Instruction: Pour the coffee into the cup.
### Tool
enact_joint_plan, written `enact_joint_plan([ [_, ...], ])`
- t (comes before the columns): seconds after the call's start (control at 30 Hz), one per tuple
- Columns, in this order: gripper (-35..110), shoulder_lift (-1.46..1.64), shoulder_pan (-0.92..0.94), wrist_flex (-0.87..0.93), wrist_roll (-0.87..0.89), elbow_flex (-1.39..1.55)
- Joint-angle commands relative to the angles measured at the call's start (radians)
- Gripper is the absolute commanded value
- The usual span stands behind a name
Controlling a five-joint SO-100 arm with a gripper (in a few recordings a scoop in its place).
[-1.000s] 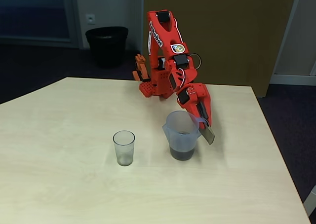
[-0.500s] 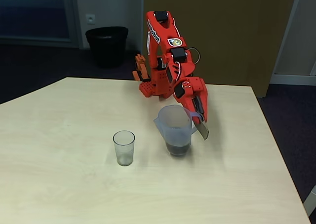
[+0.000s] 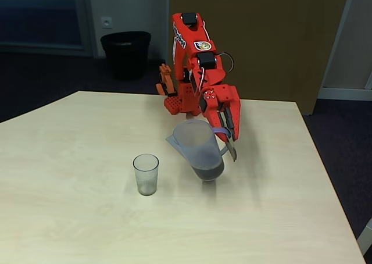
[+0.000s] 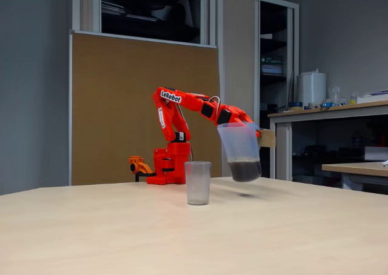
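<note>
My orange gripper point(image 3: 226, 137) point(image 4: 257, 134) is shut on the grey handle tab of a translucent pitcher point(image 3: 196, 147) point(image 4: 239, 151). The pitcher hangs above the table, tilted slightly with its spout toward the cup. Dark coffee point(image 3: 208, 171) point(image 4: 245, 170) fills its bottom part. The cup point(image 3: 146, 174) point(image 4: 197, 182), a small clear tumbler, stands upright on the table to the left of the pitcher in both fixed views, apart from it. I cannot tell whether anything is in the cup.
The light wooden table point(image 3: 75, 217) has open surface around the cup. The arm's orange base point(image 3: 174, 98) point(image 4: 167, 166) stands at the far edge. A black bin point(image 3: 125, 52) is on the floor behind the table.
The pitcher has been lifted off the table and carried left toward the cup, tilting slightly. The cup has not moved.
</note>
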Motion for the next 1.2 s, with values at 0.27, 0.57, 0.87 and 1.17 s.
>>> enact_joint_plan([
  [0.27, 0, 0.083, 0.031, -0.048, 0.236, -0.043],
  [0.57, 0, 0.091, 0.069, -0.107, 0.328, -0.025],
  [0.87, 0, 0.051, 0.101, -0.196, 0.396, -0.026],
  [1.17, 0, -0.049, 0.118, -0.328, 0.407, -0.040],
])
